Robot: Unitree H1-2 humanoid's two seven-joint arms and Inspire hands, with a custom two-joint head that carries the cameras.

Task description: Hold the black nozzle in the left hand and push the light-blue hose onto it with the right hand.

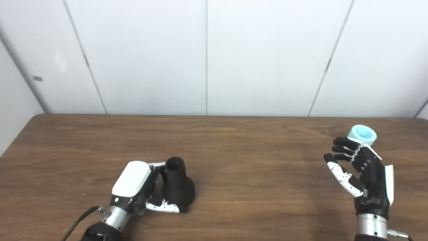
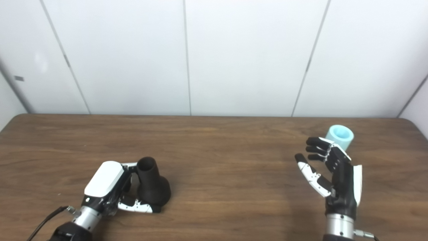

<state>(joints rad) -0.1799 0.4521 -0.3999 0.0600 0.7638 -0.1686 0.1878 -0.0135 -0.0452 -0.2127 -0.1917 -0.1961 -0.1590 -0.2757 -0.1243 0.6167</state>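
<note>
Reaching stage for the hose, nozzle side nearly set. Left hand (image 1: 133,187) wrapped around black nozzle (image 1: 177,185), thumb under the flared base, fingers at the narrow neck; looks like a closed grasp, nozzle upright and resting on table (image 1: 234,150), open mouth up. Right hand (image 1: 362,175) empty, fingers spread, palm facing left, hovering above the table's right side. Light-blue hose (image 1: 362,134) just behind those fingertips, a short tube standing near the right far corner, open end up; contact not visible, probably apart.

Doing it well, as judged: bring right hand past and around the hose from the side, close on the lower wall, leave the open rim free of fingers. Avoid squeezing hard, soft-looking tube may go oval and refuse the neck. Lift nozzle only after grip firm, tilt mouth toward right. Line up axes before pushing; push straight, no twisting off-centre. Risk: knocking hose over with knuckles on approach.
</note>
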